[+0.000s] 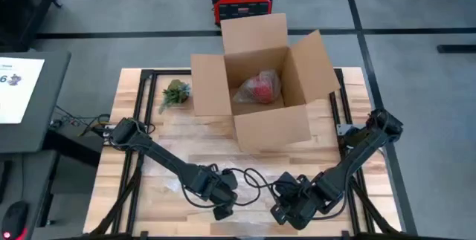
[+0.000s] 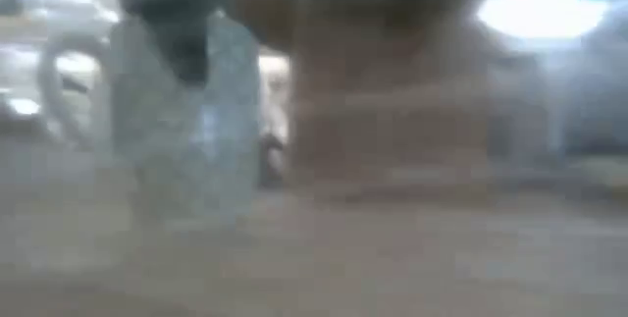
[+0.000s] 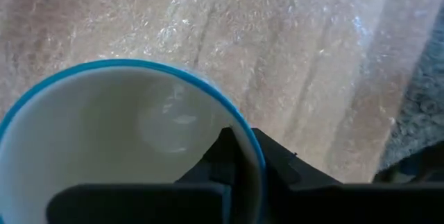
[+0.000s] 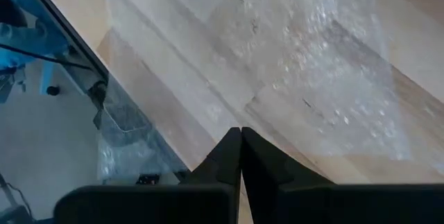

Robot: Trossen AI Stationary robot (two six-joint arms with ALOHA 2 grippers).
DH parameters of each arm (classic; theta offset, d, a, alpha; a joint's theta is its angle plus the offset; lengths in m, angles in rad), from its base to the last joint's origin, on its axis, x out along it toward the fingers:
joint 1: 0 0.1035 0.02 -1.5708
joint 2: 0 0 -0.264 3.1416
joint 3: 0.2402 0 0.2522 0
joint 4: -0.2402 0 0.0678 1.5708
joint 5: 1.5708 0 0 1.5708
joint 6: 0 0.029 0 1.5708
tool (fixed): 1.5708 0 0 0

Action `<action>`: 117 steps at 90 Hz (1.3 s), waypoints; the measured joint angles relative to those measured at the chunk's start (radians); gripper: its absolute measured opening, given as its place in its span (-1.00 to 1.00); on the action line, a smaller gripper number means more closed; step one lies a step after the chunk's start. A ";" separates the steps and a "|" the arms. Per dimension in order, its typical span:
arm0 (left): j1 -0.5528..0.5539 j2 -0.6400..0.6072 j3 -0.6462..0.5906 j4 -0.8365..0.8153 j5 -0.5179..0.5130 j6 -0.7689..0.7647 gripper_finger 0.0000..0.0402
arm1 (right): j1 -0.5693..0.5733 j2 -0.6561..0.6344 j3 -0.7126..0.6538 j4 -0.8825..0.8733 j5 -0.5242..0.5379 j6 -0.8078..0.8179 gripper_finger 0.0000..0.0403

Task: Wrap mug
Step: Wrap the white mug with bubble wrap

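only a "6" on the white sheet is legible; left gripper [image 3: 239, 175] clamps the mug [image 3: 125, 148] rim over bubble wrap [image 3: 291, 57]; right gripper [image 4: 241, 156] fingers pressed together.

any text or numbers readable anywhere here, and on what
"6" on the white sheet at the high view's left edge; the rest of its print is too small to read.
Red device beyond the box: its lit screen is too small to read.
Mug: no text seen.

Blue-rimmed white mug [image 3: 125, 141]
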 joint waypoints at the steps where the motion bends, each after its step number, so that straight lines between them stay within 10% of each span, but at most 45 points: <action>1: 0.000 0.000 0.000 0.003 -0.001 0.000 -0.98 | 0.000 0.000 0.000 0.000 0.000 0.000 -1.00; 49: 0.029 0.001 0.000 0.038 -0.031 -0.002 -0.94 | 0.000 0.000 0.000 -0.002 0.000 -0.001 -1.00; 117: 0.030 -0.093 0.000 0.052 -0.022 -0.027 -0.23 | 0.000 0.000 0.000 -0.002 0.000 -0.022 -1.00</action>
